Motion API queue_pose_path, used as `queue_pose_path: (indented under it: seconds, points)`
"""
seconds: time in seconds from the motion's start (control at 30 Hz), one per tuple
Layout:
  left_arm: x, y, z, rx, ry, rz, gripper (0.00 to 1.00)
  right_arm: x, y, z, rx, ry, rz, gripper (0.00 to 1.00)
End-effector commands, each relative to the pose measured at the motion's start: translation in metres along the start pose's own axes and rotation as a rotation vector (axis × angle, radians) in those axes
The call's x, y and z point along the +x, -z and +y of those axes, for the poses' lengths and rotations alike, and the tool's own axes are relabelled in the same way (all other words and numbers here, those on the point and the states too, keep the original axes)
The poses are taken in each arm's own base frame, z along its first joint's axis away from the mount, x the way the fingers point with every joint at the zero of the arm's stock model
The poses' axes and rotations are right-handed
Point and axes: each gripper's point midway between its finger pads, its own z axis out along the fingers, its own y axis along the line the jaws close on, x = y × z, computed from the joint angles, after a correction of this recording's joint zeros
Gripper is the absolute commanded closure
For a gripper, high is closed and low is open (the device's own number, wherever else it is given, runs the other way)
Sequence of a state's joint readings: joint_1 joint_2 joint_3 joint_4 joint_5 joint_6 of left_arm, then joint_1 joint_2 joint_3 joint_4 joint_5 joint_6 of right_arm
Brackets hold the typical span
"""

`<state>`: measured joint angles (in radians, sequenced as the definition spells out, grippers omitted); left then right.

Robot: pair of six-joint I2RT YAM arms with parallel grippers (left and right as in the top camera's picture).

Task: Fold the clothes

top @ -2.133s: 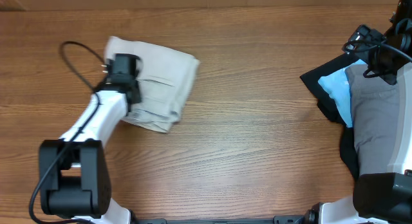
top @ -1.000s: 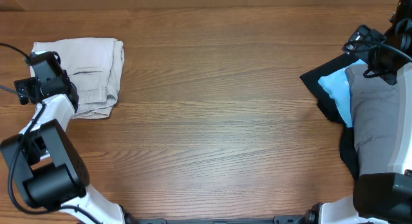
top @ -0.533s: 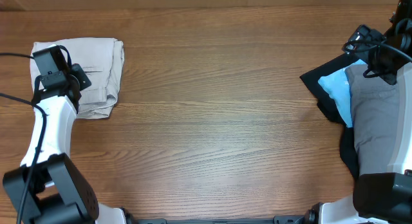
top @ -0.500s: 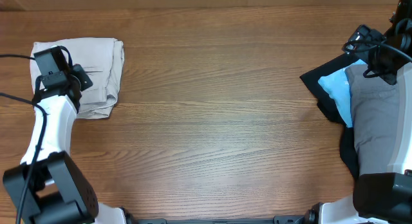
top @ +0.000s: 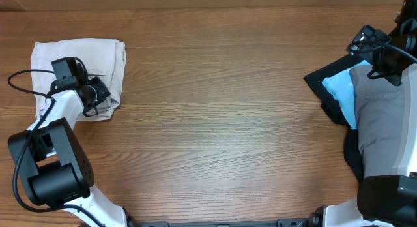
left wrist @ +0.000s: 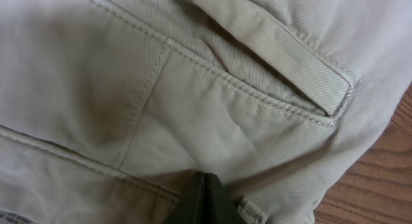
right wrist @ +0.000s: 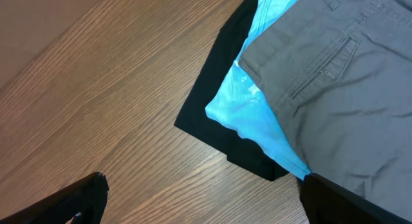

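The folded beige shorts (top: pixel 98 56) lie at the far left corner of the desk (top: pixel 221 129), and we judge the step to be pressing the bundle flat before leaving it. To do that well, we keep the pressure light and straight down, then lift vertically, so the top layer by the welt pocket (left wrist: pixel 296 56) does not drag out of its fold.

The left gripper (left wrist: pixel 201 201) is clenched, its tips together against the cloth, with no fabric visibly pinched between them (the wrist view shows only a dark wedge). The right gripper (right wrist: pixel 199 205) is spread wide and holds nothing, poised over the pile of grey garment (top: pixel 381 116), light blue garment (top: pixel 340 90) and black garment (top: pixel 324 80).
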<state>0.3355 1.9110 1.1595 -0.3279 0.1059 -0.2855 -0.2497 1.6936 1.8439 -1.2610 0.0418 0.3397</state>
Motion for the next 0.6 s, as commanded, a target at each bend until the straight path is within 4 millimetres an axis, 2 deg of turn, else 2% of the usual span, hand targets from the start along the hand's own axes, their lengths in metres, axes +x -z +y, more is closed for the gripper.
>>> queue_pose_path:
  seconds: [0.0,0.13,0.27,0.33,0.43,0.5,0.57]
  points:
    - [-0.023,0.026,-0.007,0.031,-0.040,-0.059,0.96,-0.002,0.002,-0.002,0.006,-0.003,-0.011,0.00]
    - [-0.056,0.075,-0.011,0.043,-0.034,-0.175,0.96,-0.002,0.002,-0.002,0.006,-0.003,-0.011,0.00]
    - [-0.072,0.106,0.004,0.039,0.056,-0.245,0.96,-0.002,0.002,-0.002,0.006,-0.003,-0.011,0.00]
    - [-0.072,0.110,0.016,0.025,0.092,-0.242,0.96,-0.002,0.002,-0.002,0.006,-0.003,-0.011,0.00]
    - [-0.063,0.102,0.034,-0.013,0.126,-0.196,0.96,-0.002,0.002,-0.002,0.006,-0.003,-0.011,0.00]
    - [-0.044,0.089,0.056,-0.078,0.163,-0.116,0.96,-0.002,0.002,-0.002,0.006,-0.002,-0.011,0.00]
    - [-0.030,0.078,0.067,-0.106,0.185,-0.052,0.96,-0.002,0.002,-0.002,0.006,-0.003,-0.011,0.00]
